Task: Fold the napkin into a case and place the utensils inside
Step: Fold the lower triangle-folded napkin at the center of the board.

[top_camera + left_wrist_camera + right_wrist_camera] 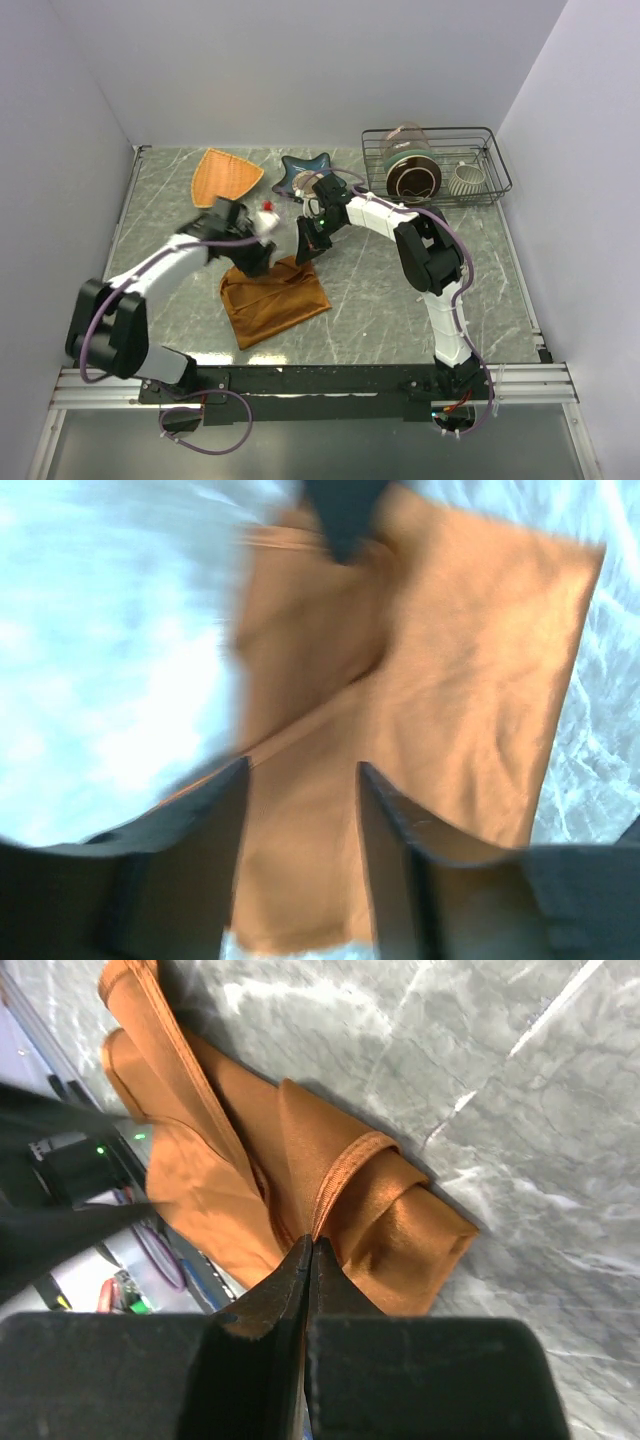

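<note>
Napkin [275,300]: rumpled, partly folded.
Left gripper [302,768]: fingers apart over its 11 o'clock edge.
Right gripper [309,1245]: fingers pressed together, 1 o'clock fold.

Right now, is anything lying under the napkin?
Only the marble table shows around the napkin. Nothing pokes out at its visible edges; whatever lies beneath the folded layers is covered.
</note>
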Available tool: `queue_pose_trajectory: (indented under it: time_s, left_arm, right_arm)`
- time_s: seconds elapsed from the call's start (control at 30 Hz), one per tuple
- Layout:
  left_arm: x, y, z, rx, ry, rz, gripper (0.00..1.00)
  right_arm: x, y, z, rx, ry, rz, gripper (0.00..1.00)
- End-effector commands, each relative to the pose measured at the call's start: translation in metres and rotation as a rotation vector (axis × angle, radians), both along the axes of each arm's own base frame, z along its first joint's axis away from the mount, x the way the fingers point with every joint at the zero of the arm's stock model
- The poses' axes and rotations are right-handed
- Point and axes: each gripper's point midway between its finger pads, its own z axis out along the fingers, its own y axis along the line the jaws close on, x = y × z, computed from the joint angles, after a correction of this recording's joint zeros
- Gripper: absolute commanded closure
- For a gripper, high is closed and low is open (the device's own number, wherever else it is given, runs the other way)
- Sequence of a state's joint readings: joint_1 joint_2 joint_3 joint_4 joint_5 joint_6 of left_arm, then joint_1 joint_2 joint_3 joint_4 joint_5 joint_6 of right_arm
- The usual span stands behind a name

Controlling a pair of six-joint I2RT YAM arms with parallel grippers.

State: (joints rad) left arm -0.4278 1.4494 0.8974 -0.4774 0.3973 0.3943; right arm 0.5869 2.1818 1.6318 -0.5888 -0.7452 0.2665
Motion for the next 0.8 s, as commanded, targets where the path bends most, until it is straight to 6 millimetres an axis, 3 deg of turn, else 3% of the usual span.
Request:
queue_pose_trajectory:
  time_s: [0.0, 0.17, 0.33, 0.53, 0.67, 0.77]
  left_arm:
    - [0.021, 0.023, 0.068, -0.178, -0.023, 0.079, 0.43]
    - [0.033, 0.062, 0.061, -0.172, 0.068, 0.171, 0.33]
    - [0.046, 0.085, 0.03, -0.237, 0.307, 0.323, 0.3]
    - [0.045, 0.098, -0.003, -0.263, 0.48, 0.429, 0.28]
    - [0.041, 0.096, -0.024, -0.266, 0.578, 0.454, 0.27]
    - [0.039, 0.09, -0.03, -0.298, 0.635, 0.449, 0.28]
  right_arm:
    - [0.002, -0.003, 0.011, -0.01, -0.082, 0.044, 1.0]
    - [-0.001, -0.009, 0.015, -0.022, -0.12, 0.077, 1.0]
    - [-0.002, -0.014, 0.007, -0.048, -0.123, 0.092, 1.0]
    - [-0.004, -0.015, 0.009, -0.054, -0.137, 0.107, 1.0]
    - [-0.006, -0.016, 0.009, -0.055, -0.139, 0.113, 1.0]
    - [-0.006, -0.016, 0.008, -0.055, -0.14, 0.114, 1.0]
